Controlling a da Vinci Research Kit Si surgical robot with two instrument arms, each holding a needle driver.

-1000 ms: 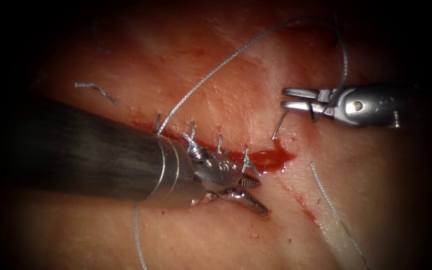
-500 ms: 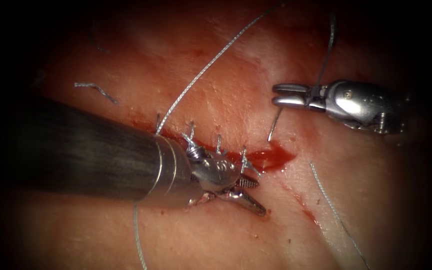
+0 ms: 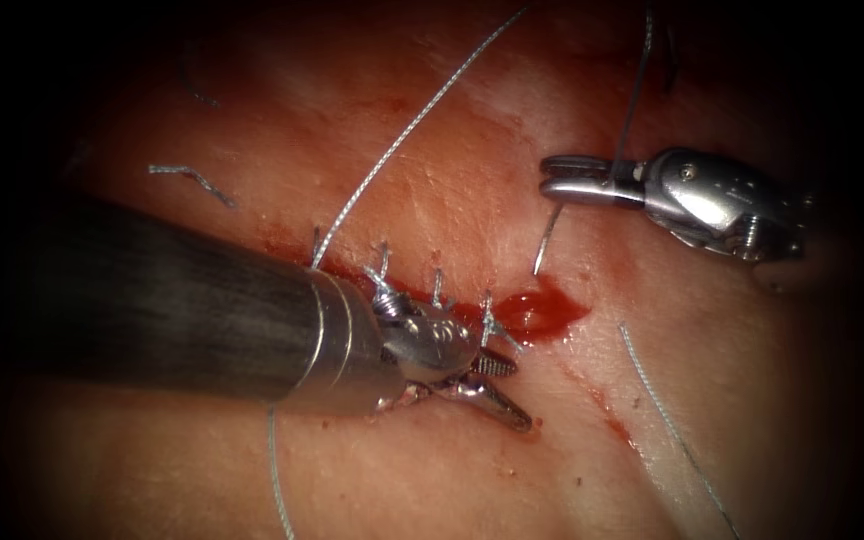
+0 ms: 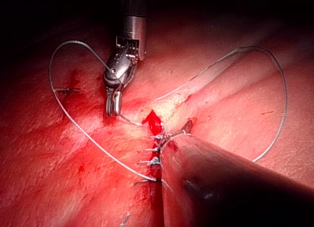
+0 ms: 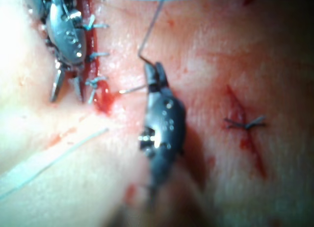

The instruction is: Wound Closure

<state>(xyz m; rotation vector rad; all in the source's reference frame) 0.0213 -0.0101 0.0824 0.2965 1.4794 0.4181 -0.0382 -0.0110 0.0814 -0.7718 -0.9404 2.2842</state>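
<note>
Endoscope view: right arm's silver needle driver, jaws clamped on thin curved steel needle at its upper end, tip above the red-filled open cut. Left arm's needle driver rests with jaws parted, holding nothing, beside stitched pale tissue.

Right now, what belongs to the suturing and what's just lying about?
Job: right end effector, shut on needle near its tail, tip at right end of cut, entry unclear; thread; left end effector, open, empty.
Lying about: cut thread end; old stitch.
</note>
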